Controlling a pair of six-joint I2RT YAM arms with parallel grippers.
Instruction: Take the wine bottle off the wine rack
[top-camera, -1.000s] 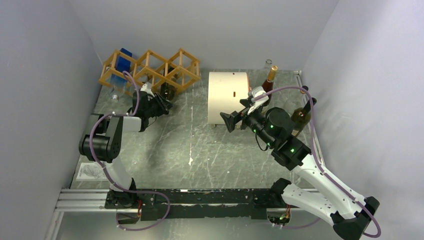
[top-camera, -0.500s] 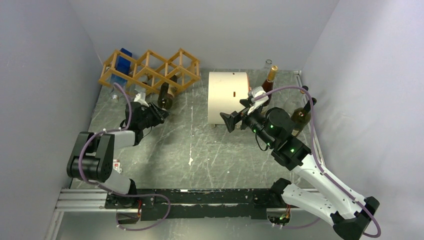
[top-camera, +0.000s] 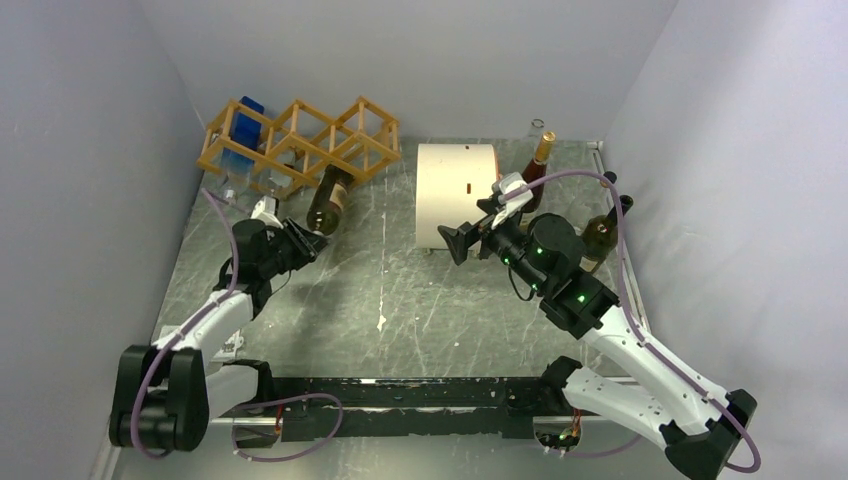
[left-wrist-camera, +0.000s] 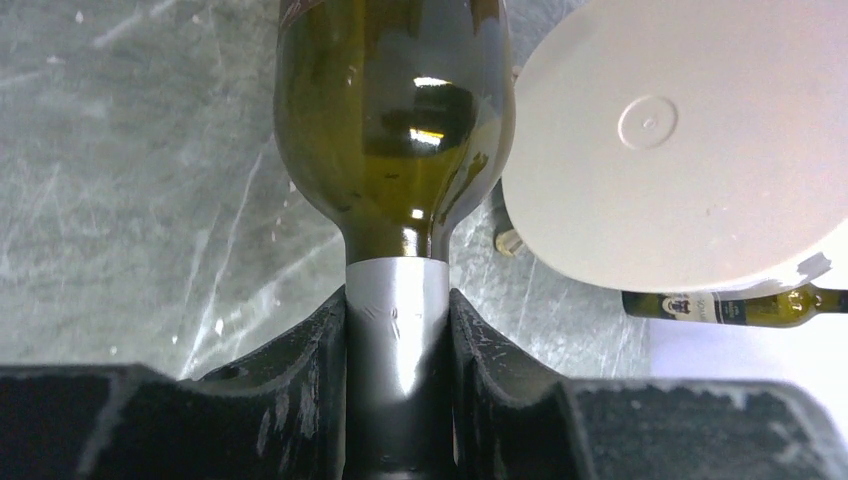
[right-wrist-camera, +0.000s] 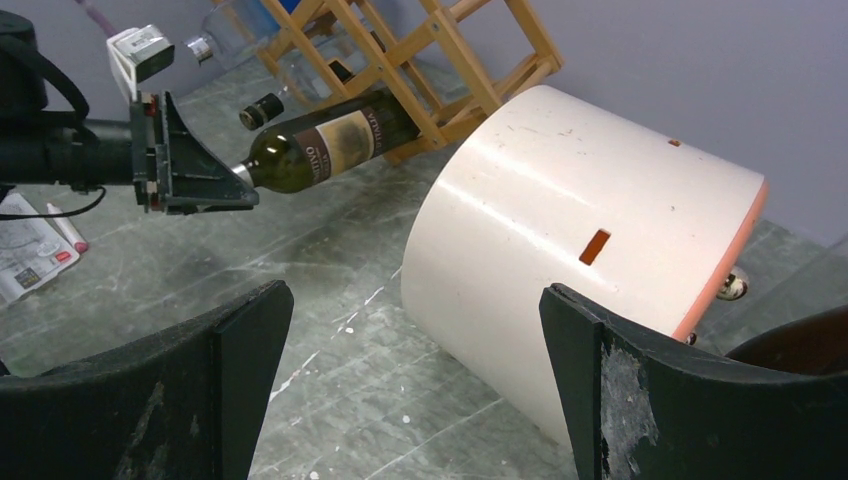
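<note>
A dark green wine bottle (top-camera: 328, 200) with a brown label lies slanted in front of the honey-brown wooden wine rack (top-camera: 300, 145). Its neck points toward the near left. My left gripper (top-camera: 305, 240) is shut on the silver foil neck (left-wrist-camera: 397, 330), a finger pressing on each side. In the right wrist view the bottle (right-wrist-camera: 330, 145) hangs above the table, its base end still at the rack's (right-wrist-camera: 420, 50) lower front bars. My right gripper (top-camera: 458, 243) hovers open beside the cream drum, nothing between its fingers (right-wrist-camera: 245, 340).
A cream cylindrical drum (top-camera: 455, 195) lies on its side mid-table. Two more bottles (top-camera: 540, 155) (top-camera: 603, 232) stand at the back right. A clear and blue bottle (top-camera: 247, 120) sits in the rack's left cell. Printed paper (top-camera: 185, 343) lies at the near left.
My left arm has drawn back toward the near left, pulling the bottle neck-first out of the rack cell. The right arm has hardly moved.
</note>
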